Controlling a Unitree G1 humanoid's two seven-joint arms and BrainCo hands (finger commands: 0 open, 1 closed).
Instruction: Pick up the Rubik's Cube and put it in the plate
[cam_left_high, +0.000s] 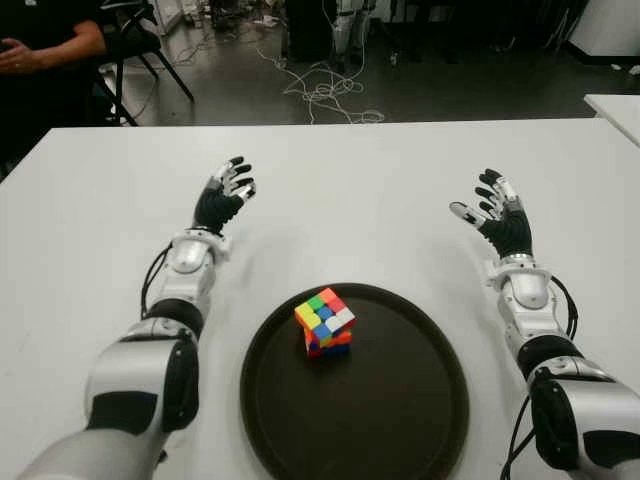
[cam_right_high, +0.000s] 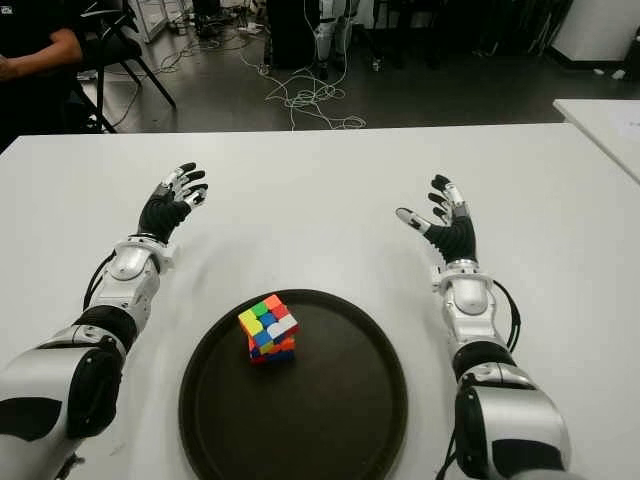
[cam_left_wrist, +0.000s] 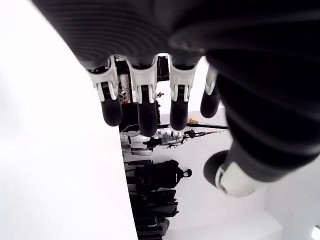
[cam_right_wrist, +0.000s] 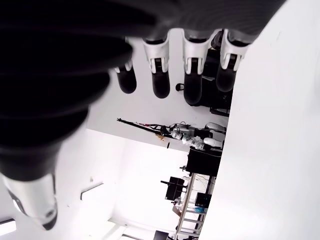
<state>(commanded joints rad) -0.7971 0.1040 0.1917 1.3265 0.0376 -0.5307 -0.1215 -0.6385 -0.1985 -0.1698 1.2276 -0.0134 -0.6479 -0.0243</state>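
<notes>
The Rubik's Cube (cam_left_high: 325, 322) sits inside the dark round plate (cam_left_high: 400, 420), toward its far left part, tilted a little with its colours showing. My left hand (cam_left_high: 224, 196) is over the white table to the far left of the plate, fingers spread and holding nothing. My right hand (cam_left_high: 494, 209) is to the far right of the plate, also spread and holding nothing. Neither hand touches the cube or the plate. Both wrist views show only relaxed fingers (cam_left_wrist: 141, 107) (cam_right_wrist: 161, 82) with nothing between them.
The white table (cam_left_high: 350, 190) reaches to a far edge, with a dark floor and loose cables (cam_left_high: 325, 95) beyond. A seated person's arm (cam_left_high: 40, 50) shows at the far left. Another white table corner (cam_left_high: 618, 110) stands at the far right.
</notes>
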